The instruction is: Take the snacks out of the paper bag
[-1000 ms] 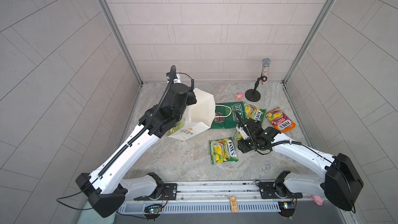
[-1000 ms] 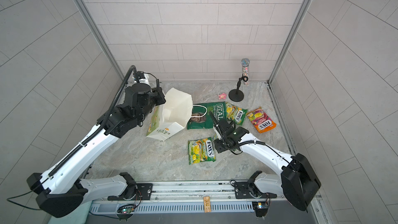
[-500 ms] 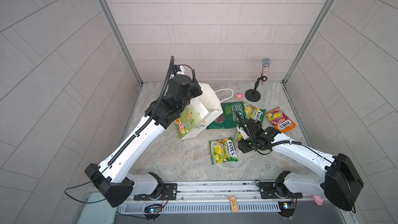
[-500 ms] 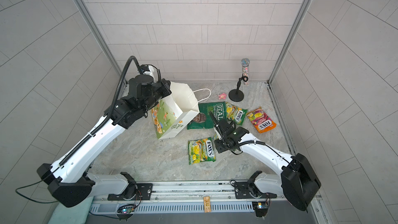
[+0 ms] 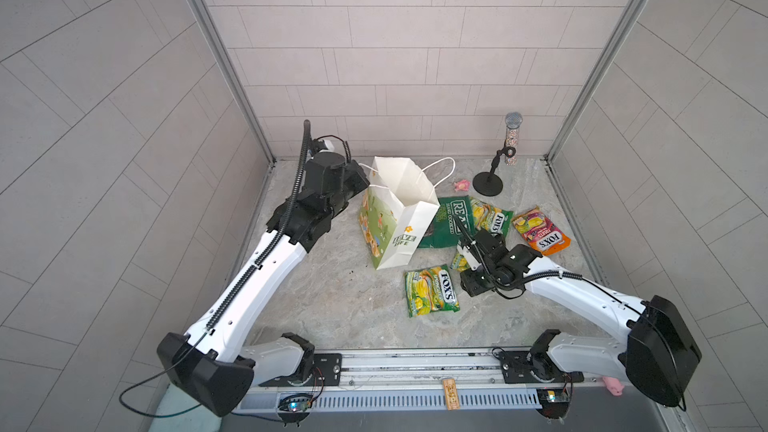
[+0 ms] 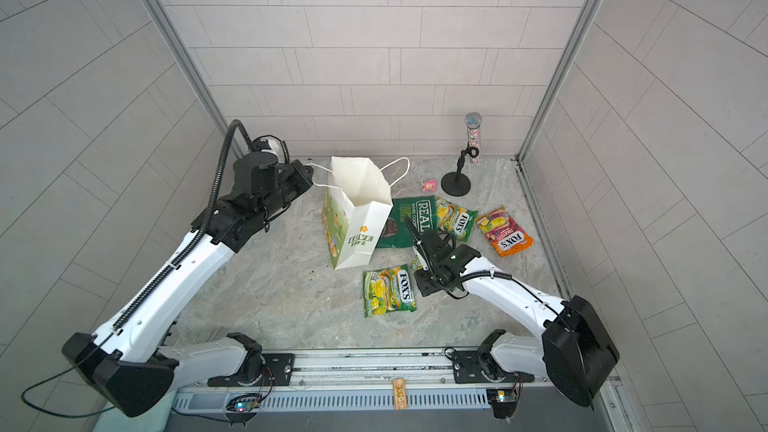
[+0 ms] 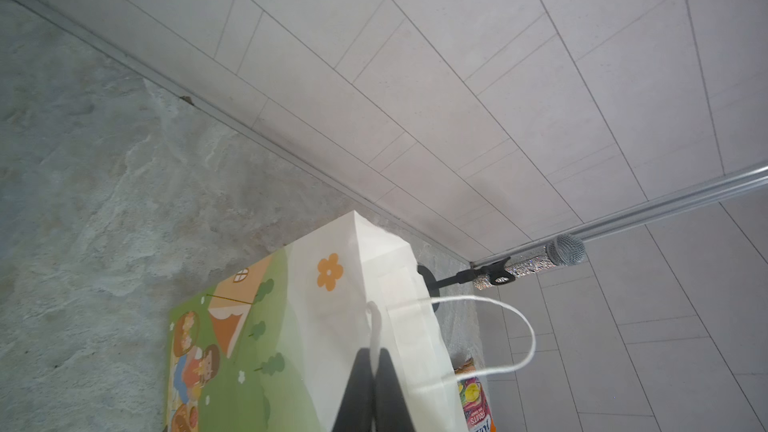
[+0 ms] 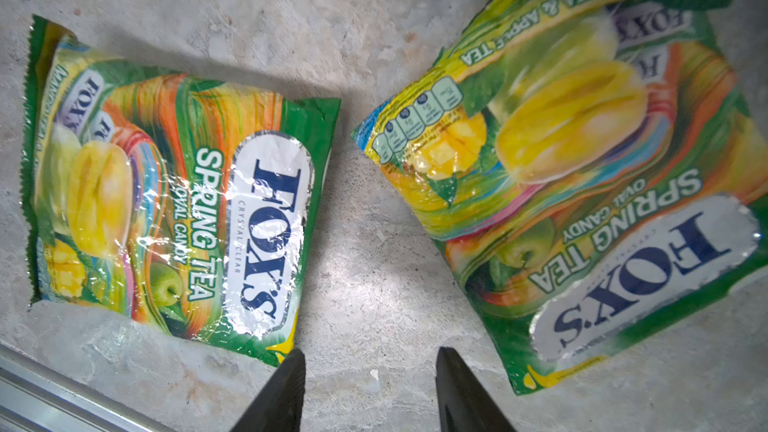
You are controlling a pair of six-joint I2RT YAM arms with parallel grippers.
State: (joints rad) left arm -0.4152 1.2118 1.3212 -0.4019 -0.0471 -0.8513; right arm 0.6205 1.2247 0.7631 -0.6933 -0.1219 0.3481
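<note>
Jaws spread over bare floor point(image 8: 374, 284) between two FOX'S packets point(image 8: 174, 201) point(image 8: 582, 184).

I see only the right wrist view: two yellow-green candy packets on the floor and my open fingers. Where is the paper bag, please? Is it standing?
Observer: The paper bag stands upright, mouth open, just left of the dark green chips bag in both top views.
Operator: Does the left gripper hold it?
Observer: Yes, the left gripper is shut on one white cord handle.
Operator: How many packets lie outside?
Observer: Five: the chips bag, three yellow-green packets, one orange-red packet farthest right.
</note>
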